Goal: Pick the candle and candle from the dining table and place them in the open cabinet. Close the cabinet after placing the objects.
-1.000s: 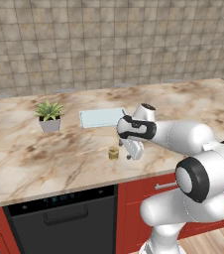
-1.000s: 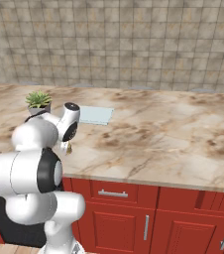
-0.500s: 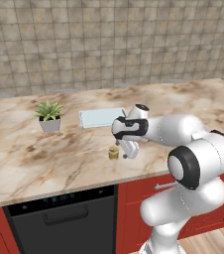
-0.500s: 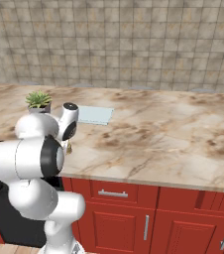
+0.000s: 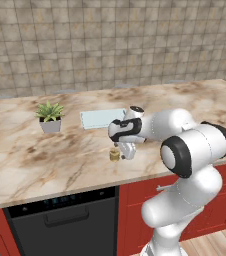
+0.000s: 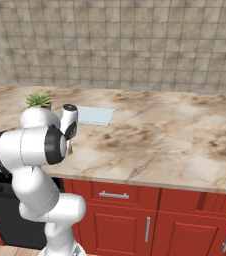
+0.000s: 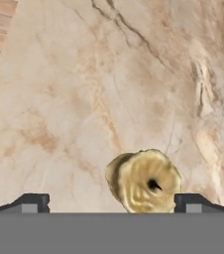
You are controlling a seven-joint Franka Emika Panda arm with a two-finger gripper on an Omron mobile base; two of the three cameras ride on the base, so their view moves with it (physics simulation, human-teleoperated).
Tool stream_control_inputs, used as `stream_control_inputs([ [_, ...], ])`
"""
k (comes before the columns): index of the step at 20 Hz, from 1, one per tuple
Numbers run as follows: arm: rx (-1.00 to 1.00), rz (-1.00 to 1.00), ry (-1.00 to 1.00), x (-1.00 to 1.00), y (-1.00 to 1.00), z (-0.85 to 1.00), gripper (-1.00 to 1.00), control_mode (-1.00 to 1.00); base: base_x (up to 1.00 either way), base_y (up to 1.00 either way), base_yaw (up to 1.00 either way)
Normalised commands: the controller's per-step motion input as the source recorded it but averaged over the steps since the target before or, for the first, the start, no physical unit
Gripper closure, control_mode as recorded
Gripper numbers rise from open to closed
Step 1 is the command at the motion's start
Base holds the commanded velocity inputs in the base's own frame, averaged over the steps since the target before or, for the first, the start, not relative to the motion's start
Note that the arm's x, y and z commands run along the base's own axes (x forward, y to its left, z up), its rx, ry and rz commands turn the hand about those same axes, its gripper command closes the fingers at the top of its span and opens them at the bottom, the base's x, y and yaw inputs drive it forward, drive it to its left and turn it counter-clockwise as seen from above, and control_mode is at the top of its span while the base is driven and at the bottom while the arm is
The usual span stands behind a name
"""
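Note:
A squat olive-gold candle (image 7: 143,181) with a dark wick hole stands on the beige veined dining table (image 7: 84,99). In the hand view it lies between my fingertips (image 7: 32,203), close to the right one. My gripper (image 7: 111,203) is open and points down over it. From the left base view the candle (image 5: 114,155) stands near the table's front edge, and the gripper (image 5: 124,153) hangs just to its right, almost touching. The cabinet is out of view.
A spiky green plant in a grey pot (image 5: 50,116) stands to the left, and a pale flat mat (image 5: 102,118) lies behind the candle. Below the table top are a black dishwasher panel (image 5: 60,220) and red fronts (image 6: 150,220). A tiled wall (image 5: 110,45) closes the back.
The arm has swung left and brought the open gripper beside and over the candle. The candle has stayed in place.

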Motion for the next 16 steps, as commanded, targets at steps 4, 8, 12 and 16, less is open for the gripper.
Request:
stream_control_inputs([
  [4, -0.02, 0.0, 0.0, 0.19, 0.0, -0.16, -1.0, -1.0, 0.0, 0.0, 0.0],
  [8, -0.02, 0.0, 0.0, 0.18, 0.0, -0.15, -1.0, -1.0, 0.0, 0.0, 0.0],
  [12, -0.01, 0.0, 0.0, 0.17, 0.0, -0.1, -1.0, -1.0, 0.0, 0.0, 0.0],
  [16, -0.01, 0.0, 0.0, 0.03, 0.01, -0.11, -1.0, -1.0, 0.0, 0.0, 0.0],
])
